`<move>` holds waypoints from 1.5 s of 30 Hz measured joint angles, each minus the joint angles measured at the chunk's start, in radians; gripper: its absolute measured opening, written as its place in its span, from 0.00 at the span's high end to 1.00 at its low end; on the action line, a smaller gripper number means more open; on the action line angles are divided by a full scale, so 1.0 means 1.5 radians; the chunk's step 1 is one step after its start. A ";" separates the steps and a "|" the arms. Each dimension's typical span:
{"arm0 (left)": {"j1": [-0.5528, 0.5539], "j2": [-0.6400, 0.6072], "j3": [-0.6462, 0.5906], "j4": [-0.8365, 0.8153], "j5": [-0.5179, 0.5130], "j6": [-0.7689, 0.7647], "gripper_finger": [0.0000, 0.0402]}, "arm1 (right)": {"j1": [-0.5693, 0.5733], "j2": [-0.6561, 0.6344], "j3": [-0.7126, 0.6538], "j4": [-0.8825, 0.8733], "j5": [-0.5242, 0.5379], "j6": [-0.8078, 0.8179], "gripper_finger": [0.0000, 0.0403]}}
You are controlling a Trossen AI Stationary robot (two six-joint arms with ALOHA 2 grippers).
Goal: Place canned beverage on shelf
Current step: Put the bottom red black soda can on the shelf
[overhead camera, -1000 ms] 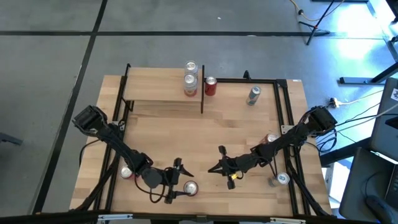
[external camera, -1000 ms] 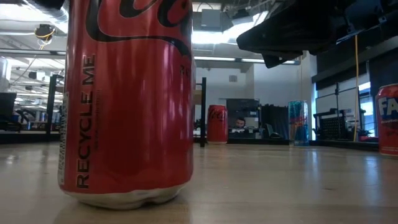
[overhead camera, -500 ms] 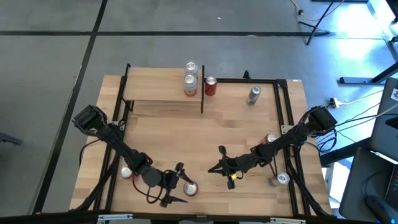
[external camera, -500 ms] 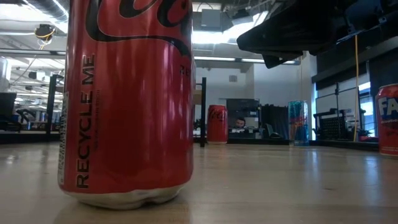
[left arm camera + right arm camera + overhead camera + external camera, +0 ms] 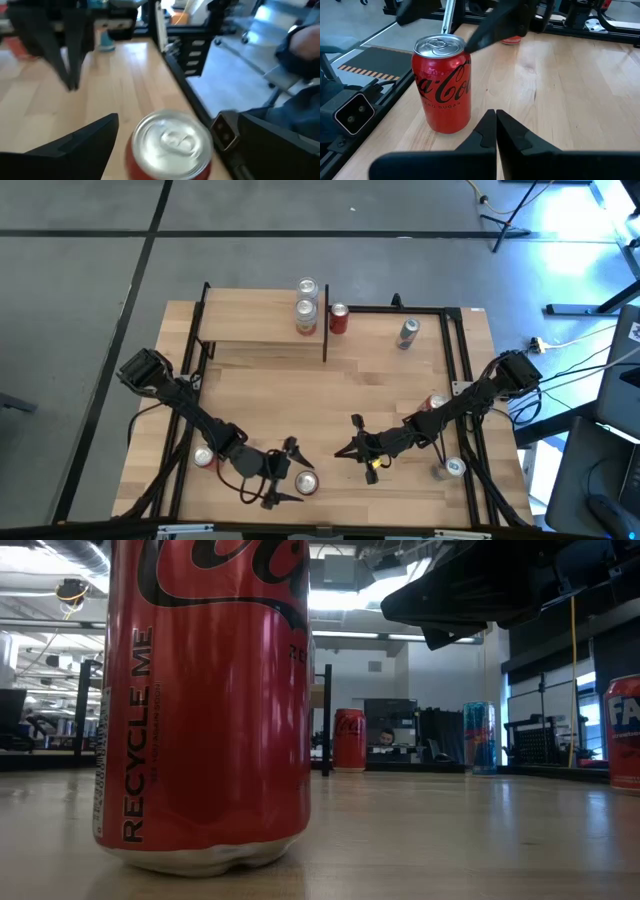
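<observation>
A red Coca-Cola can [image 5: 305, 482] stands upright on the tabletop near its near edge. It fills the left of the low view [image 5: 200, 700]. My left gripper [image 5: 300, 480] is open, with one finger on each side of the can's top [image 5: 172, 145] and a gap to it on both sides. My right gripper [image 5: 340, 451] is shut and empty. It sits just right of the can and points at it [image 5: 442, 85]. The shelf [image 5: 250, 325] stands at the far left, with two cans [image 5: 305, 315] at its right end.
A red can [image 5: 338, 318] and a grey-green can [image 5: 407, 332] stand on the table to the right of the shelf. More cans stand under my left arm [image 5: 203, 458] and beside my right arm [image 5: 435, 402], [image 5: 452, 468]. A black frame rail [image 5: 190, 95] runs along the table edge.
My left gripper has stayed nearly in place, and its fingers have opened wider. The Coca-Cola can has stayed where it was.
</observation>
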 joint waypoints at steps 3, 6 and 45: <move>0.000 0.000 0.000 -0.020 -0.016 -0.005 0.01 | 0.000 0.000 0.000 0.000 0.000 0.000 1.00; 0.000 0.000 0.000 -0.019 -0.016 -0.005 0.01 | 0.000 0.000 0.000 0.000 0.000 0.000 1.00; 0.191 -0.140 0.000 -0.272 0.287 0.187 0.44 | -0.005 -0.001 -0.001 -0.011 0.121 -0.001 1.00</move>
